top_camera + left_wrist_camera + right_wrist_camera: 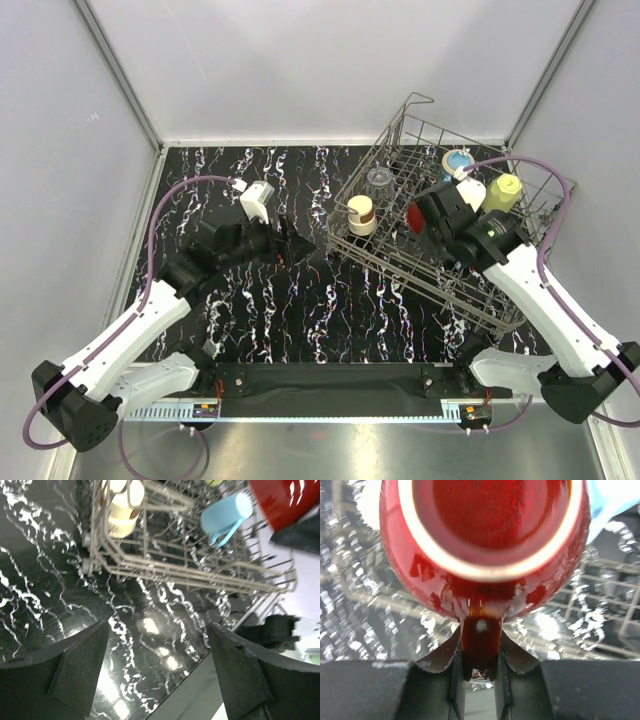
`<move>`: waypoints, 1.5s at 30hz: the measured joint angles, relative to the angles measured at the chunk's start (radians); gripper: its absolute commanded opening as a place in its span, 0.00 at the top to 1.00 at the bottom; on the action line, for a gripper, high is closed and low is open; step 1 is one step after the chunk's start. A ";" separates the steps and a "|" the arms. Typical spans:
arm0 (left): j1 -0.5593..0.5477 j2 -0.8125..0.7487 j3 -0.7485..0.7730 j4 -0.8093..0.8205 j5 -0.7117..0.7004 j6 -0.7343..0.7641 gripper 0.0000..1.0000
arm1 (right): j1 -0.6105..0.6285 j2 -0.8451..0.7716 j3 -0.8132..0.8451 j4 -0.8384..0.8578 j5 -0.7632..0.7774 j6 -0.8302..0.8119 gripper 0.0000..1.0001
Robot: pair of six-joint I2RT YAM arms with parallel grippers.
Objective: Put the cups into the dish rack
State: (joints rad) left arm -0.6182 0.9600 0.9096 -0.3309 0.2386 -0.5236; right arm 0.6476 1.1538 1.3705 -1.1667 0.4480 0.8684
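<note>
The right gripper (480,652) is pinched on the handle (481,640) of the red mug (485,540). The mug hangs above the dish rack (420,275) at the far right corner of the tabletop (300,310). The left gripper (157,670) is spread and holds nothing, near the rack's left end.

The mug appears glazed, so treat it as rigid, slick, chip-prone and fairly heavy. The handle hold is narrow, so expect the body to swing. Lower it slowly.

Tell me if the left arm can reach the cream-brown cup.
Probably yes: the open, empty left tool faces the cream-brown cup at the closest end of the dish rack, only table between; wires may crowd it.
</note>
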 measured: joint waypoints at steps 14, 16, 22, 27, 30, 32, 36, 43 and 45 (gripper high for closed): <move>0.031 0.038 -0.035 0.016 0.067 0.048 0.15 | -0.180 0.277 0.063 0.103 -0.048 -0.205 1.00; 0.045 0.038 -0.035 0.023 0.080 0.048 0.15 | -0.197 0.303 0.063 0.118 -0.050 -0.220 1.00; 0.057 0.038 -0.037 0.035 0.104 0.048 0.15 | -0.241 0.349 0.063 0.161 -0.053 -0.255 1.00; 0.057 0.040 -0.037 0.037 0.128 0.047 0.16 | -0.264 0.385 0.063 0.196 -0.069 -0.276 1.00; 0.057 0.045 -0.037 0.039 0.138 0.045 0.16 | -0.277 0.412 0.063 0.219 -0.079 -0.284 1.00; 0.057 0.046 -0.038 0.040 0.144 0.044 0.16 | -0.285 0.431 0.064 0.233 -0.084 -0.289 1.00; 0.058 0.051 -0.043 0.040 0.152 0.044 0.16 | -0.299 0.464 0.063 0.257 -0.096 -0.293 1.00; 0.060 0.058 -0.049 0.040 0.159 0.041 0.16 | -0.317 0.478 0.027 0.293 -0.103 -0.295 1.00; 0.062 0.058 -0.049 0.040 0.163 0.040 0.16 | -0.321 0.481 0.016 0.309 -0.110 -0.295 1.00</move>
State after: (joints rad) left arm -0.5564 1.0176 0.8604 -0.2905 0.4011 -0.4835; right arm 0.3264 1.6352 1.3861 -0.8574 0.3378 0.5732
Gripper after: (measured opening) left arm 0.841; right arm 0.278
